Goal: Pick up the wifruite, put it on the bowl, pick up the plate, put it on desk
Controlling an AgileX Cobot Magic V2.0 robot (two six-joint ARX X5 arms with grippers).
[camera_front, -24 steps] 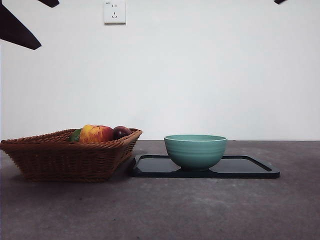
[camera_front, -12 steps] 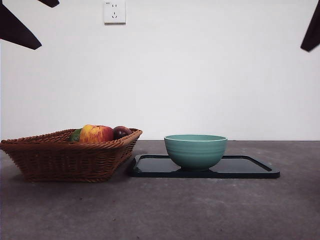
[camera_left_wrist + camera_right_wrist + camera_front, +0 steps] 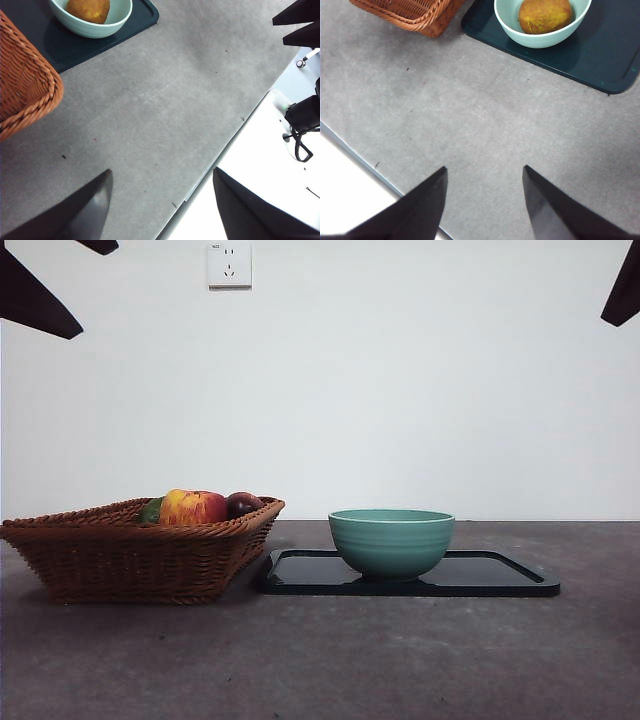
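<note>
The wifruite (image 3: 545, 15) already lies in the bowl (image 3: 520, 31) — the dark plate (image 3: 600, 55) beneath awaits lifting; both grippers hang spread, empty.

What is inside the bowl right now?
The wrist views show the wifruite lying in the bowl. In the front view the bowl's wall hides it; nothing else shows inside.

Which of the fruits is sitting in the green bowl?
The orange-brown wifruite alone lies in the bowl; the apple and dark purple fruit are in the basket.
</note>
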